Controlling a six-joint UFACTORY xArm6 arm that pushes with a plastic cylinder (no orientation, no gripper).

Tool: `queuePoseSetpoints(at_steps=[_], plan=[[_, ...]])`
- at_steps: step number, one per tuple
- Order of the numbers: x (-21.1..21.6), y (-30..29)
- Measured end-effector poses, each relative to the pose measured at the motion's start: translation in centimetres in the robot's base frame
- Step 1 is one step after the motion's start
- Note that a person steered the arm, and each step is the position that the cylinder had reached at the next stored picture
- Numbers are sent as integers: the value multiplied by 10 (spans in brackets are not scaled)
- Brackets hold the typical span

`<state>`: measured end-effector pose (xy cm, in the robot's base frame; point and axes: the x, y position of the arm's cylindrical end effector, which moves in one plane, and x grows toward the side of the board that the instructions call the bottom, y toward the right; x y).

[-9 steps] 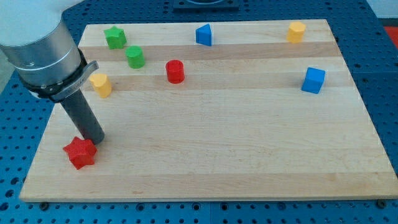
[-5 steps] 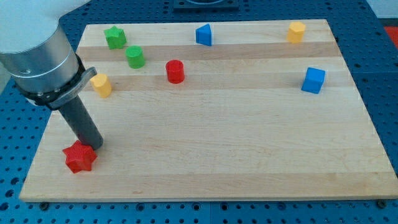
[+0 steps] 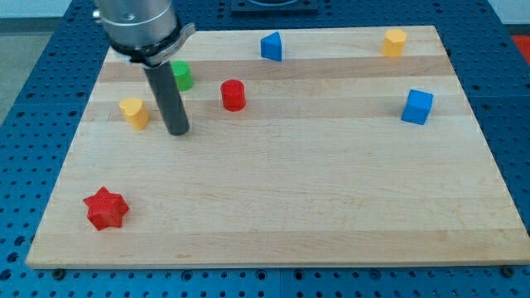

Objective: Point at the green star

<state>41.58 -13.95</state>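
Standing on the wooden board [image 3: 331,182], the dark rod [image 3: 169,95] descends from the grey arm housing [image 3: 137,25] at the far left of the scene. My tip [image 3: 178,131] rests on the board surface just right of the yellow block [image 3: 134,112], apart from it, and well left of the red cylinder [image 3: 233,94].

No claw is fitted to this arm; the rod is the only end tool, so no open or closed state applies.

The green star cannot be seen in the camera view. The arm housing covers the far-left corner of the board. Only one green block [image 3: 182,75] shows, partly hidden behind the rod; its shape cannot be made out with certainty. It sits beyond my tip, toward the far edge, and to the left of the red cylinder.

Other block positions:
- The red star [image 3: 105,207] lies near the near-left corner of the board, well apart from my tip.
- The blue block [image 3: 271,46], wedge-like in shape, sits at the far edge, left of centre.
- The second yellow block [image 3: 395,41] sits near the far-right corner.
- The blue cube [image 3: 417,107] sits at the right side of the board, nearer than the second yellow block.

The board lies on a blue perforated table [image 3: 513,124], which shows on all sides of it.
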Motion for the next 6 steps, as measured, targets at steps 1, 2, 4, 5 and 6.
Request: queuePoseSetpoints(at_steps=[1,2,4,5,6], plan=[[-25,12],[-47,12],[-59,-26],[-66,-51],[-79,-70]])
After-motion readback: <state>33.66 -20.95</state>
